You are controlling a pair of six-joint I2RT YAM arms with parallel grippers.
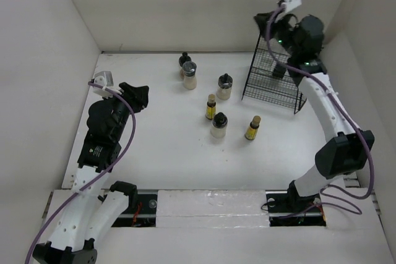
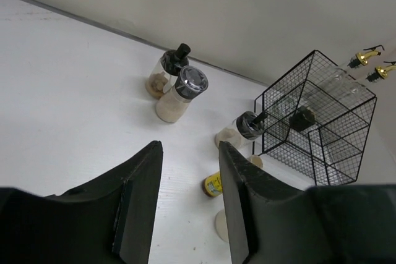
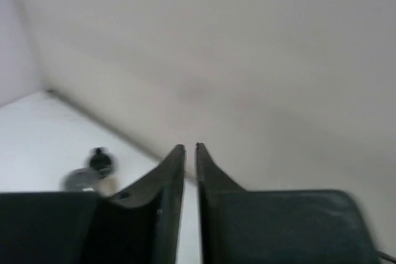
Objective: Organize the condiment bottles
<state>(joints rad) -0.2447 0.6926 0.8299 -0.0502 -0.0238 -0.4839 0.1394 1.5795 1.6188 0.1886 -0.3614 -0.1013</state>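
The white tabletop (image 1: 154, 153) carries a black wire rack (image 1: 272, 85) at far right. The right tool (image 3: 190, 146) above it is clenched on nothing. The left tool (image 2: 189, 149) is released and empty. Four black-capped jars (image 1: 224, 86) and two yellow bottles (image 1: 211, 107) stand mid-tabletop. Two gold-tipped clear bottles (image 2: 365, 59) show at the rack's far side, their bodies hard to trace through the wire.

Condiment bottles (image 1: 218, 125) left of wire rack (image 1: 273, 83)

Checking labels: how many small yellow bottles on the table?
2. One yellow bottle stands mid-table behind a black-capped jar; the other yellow bottle is to its right, in front of the wire rack. The right arm hides part of it.
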